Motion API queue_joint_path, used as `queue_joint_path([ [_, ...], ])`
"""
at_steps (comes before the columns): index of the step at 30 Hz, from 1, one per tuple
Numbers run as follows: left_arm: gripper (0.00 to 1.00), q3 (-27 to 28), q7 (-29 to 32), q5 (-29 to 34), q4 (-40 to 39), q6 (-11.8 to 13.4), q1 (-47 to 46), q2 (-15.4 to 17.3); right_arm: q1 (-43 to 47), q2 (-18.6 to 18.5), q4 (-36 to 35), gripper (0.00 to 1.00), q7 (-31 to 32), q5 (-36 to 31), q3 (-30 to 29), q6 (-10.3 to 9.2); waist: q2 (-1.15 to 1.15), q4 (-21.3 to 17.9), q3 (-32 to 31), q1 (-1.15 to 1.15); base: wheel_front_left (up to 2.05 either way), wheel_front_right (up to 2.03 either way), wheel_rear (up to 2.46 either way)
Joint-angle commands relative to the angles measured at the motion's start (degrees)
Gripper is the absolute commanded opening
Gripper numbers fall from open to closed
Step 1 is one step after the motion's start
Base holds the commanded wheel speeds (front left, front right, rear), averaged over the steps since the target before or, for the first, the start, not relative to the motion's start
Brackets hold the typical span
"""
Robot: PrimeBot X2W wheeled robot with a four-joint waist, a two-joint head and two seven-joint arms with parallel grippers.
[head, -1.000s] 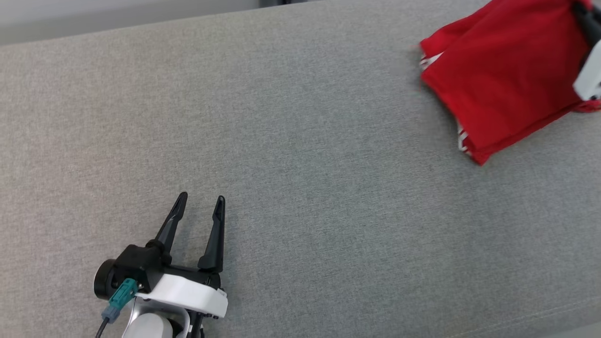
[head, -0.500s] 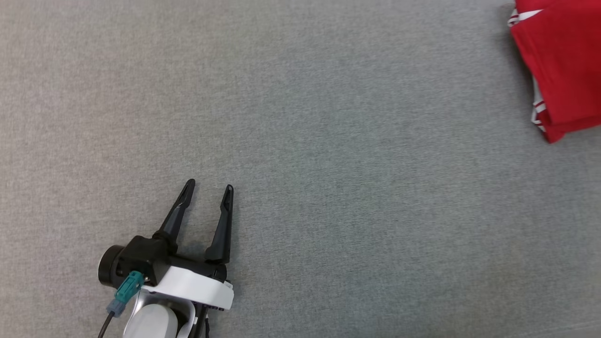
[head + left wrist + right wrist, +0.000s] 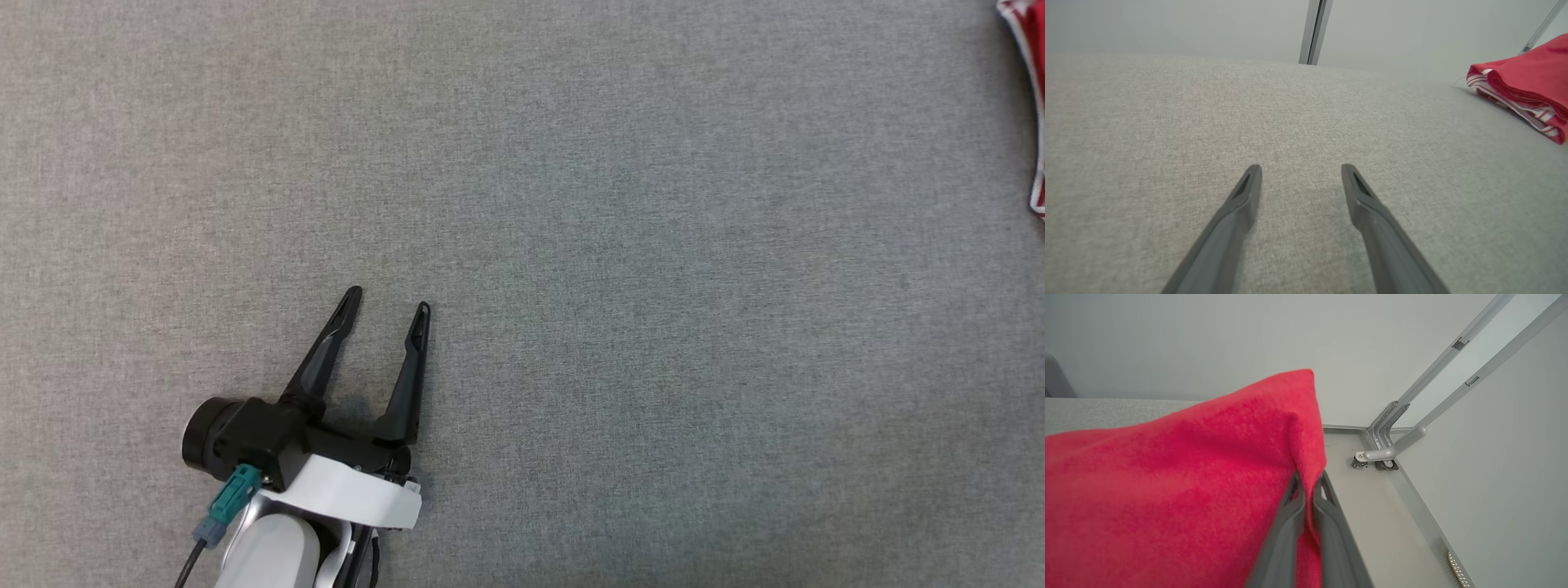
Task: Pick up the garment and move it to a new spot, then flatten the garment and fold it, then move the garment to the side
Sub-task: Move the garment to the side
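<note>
Garment (image 3: 1167,477): folded red, at my far right on the table (image 3: 653,245), one corner lifted.
Right pincer (image 3: 1309,478): clenched on that corner.
Left pincer (image 3: 388,300): spread wide, empty, well apart from it.
Step, as I judge: moving it aside; I should carry low and slow so the folds hold.

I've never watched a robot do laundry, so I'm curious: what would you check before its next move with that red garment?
1. Grip: right gripper shut on a corner of the red garment: ok.
2. Fold: layers lie stacked in the left wrist view: ok.
3. Spare hand: left gripper open, empty, apart from the garment: ok.
4. Garment well inside the head view: not ok, a sliver at the right edge.
5. Garment wholly resting on the grey surface: not ok, one corner is held up.
</note>
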Motion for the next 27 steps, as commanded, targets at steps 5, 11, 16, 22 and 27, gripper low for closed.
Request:
queue_joint_path([
  [5, 1.00, 0.26, 0.16, 0.38, 1.36, 0.42, 0.12, 1.02, -1.19, 0.02, 2.21, 0.58, -3.00, -5.02, -4.54, -0.01, 0.00, 0.39, 0.92, 0.00, 0.00, 0.00, 0.00],
  [11, 1.00, 0.28, 0.47, 0.14, 1.40, 0.75, -0.18, 1.41, -1.93, 2.43, 2.83, 1.00, -5.96, -9.40, -8.69, -0.01, 0.00, 0.03, 1.56, 0.00, 0.00, 0.00, 0.00],
  [16, 1.00, 0.14, 0.62, -0.07, 1.27, 1.00, -0.46, 1.67, -1.77, 3.96, 3.07, 1.00, -6.55, -12.69, -11.70, -0.01, 0.00, -0.12, 1.39, 0.00, 0.00, 0.00, 0.00],
  [22, 1.00, 0.24, 0.53, -0.43, 0.63, 1.26, -0.35, 1.95, -1.56, 6.06, 2.81, 1.00, -7.93, -15.63, -14.50, -0.01, 0.00, -0.67, 0.13, 0.00, 0.00, 0.00, 0.00],
  [27, 1.00, 0.59, 0.29, -0.90, 0.09, 1.31, -0.98, 2.12, -1.00, 9.20, 1.89, 1.00, -10.18, -16.53, -15.64, -0.01, 0.00, -1.39, -2.17, 0.00, 0.00, 0.00, 0.00],
])
